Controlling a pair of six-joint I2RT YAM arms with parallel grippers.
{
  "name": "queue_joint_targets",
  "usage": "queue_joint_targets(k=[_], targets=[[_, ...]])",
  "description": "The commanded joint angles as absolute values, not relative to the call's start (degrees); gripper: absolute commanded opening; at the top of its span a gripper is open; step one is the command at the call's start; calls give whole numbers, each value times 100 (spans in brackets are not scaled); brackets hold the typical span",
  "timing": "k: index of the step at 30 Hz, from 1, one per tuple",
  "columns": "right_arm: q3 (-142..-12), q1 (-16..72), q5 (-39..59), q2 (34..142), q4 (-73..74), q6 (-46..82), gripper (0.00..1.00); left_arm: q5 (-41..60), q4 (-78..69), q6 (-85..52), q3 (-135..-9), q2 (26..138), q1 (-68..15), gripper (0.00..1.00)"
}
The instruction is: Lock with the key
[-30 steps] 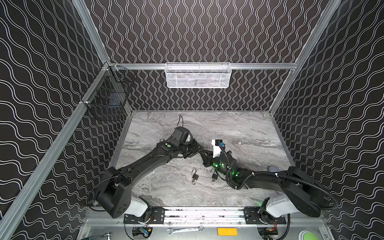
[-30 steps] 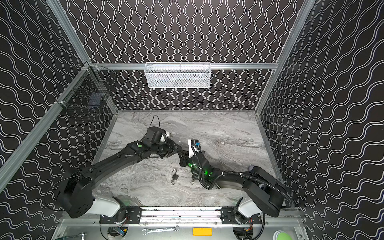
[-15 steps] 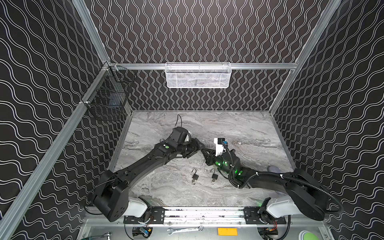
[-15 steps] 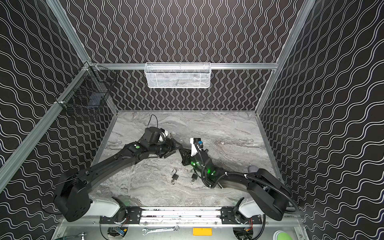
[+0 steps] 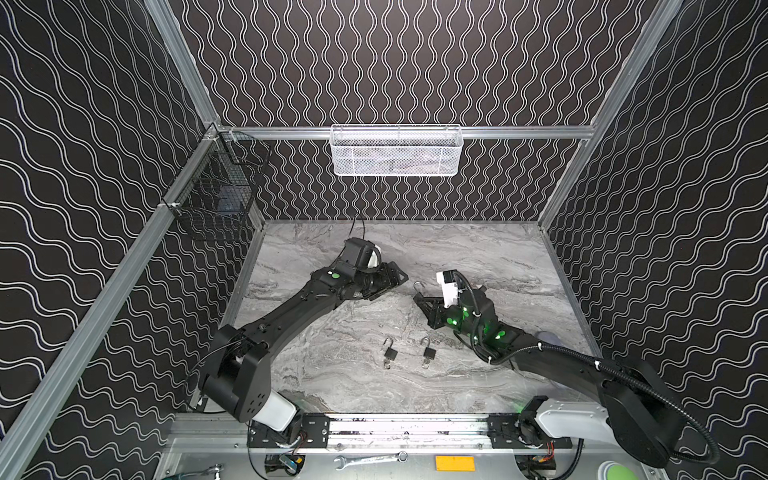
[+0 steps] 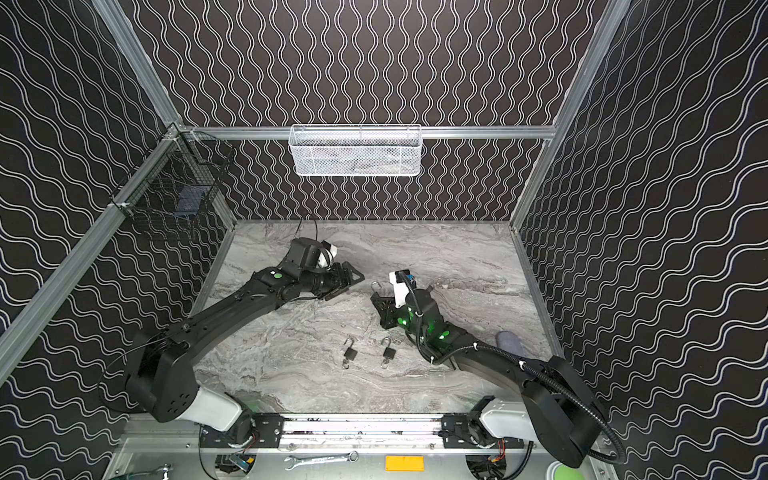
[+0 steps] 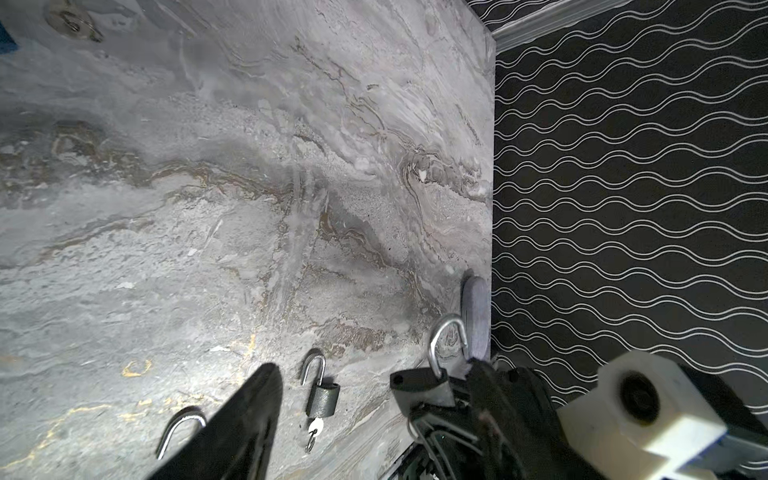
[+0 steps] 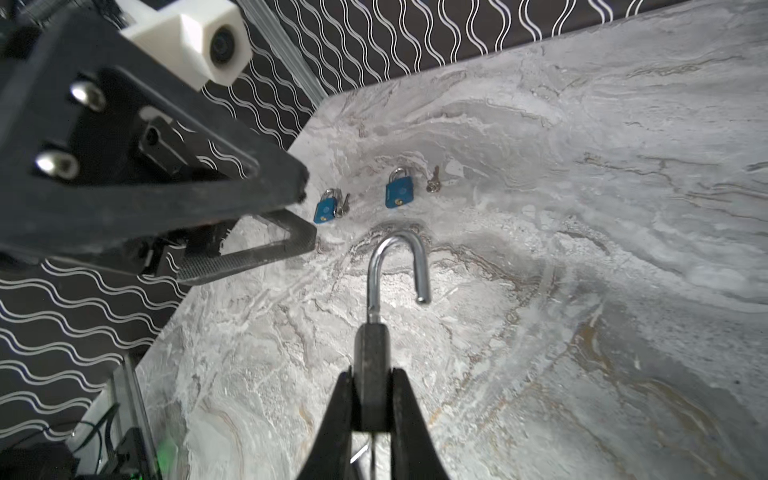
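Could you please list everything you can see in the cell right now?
table: 1, grey marble, cell floor
loose padlocks: 2, dark, shackles open, front centre of table
held padlock: 1, dark, shackle open, in right gripper
blue padlocks: 2, blue, on table near left gripper
keys: 2, silver, beside blue padlocks
mesh basket: 1, white, back rail
wire basket: 1, black, left rail
grey object: 1, grey, table's right edge
wrench: 1, silver, front frame
left gripper: 1, black, open, empty
right gripper: 1, black, shut on held padlock

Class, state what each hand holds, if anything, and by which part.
Right hand grips the dark padlock with open silver shackle by its body; left hand holds nothing.
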State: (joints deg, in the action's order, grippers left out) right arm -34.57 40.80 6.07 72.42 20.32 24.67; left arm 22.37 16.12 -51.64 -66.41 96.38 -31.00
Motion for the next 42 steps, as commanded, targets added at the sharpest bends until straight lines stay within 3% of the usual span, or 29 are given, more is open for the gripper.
queue_joint_targets(k=[1, 15, 31, 42], targets=[[-3698, 4009, 1024, 7310, 1491, 2113, 0, 2528, 1300, -4999, -6617, 9718, -3099, 74], [-4199, 3999, 1446, 7663, 1152, 1995, 0, 2796, 1262, -4898, -6579, 10128, -3143, 71], [-3980, 4001, 1663, 7204, 1135, 2017, 0, 2698, 1323, -5035, -6709, 10352, -3061, 69], [-3755, 3502, 2802, 7097, 1316, 2635, 0, 2999, -879, -4775, -5610, 9928, -2968, 71]])
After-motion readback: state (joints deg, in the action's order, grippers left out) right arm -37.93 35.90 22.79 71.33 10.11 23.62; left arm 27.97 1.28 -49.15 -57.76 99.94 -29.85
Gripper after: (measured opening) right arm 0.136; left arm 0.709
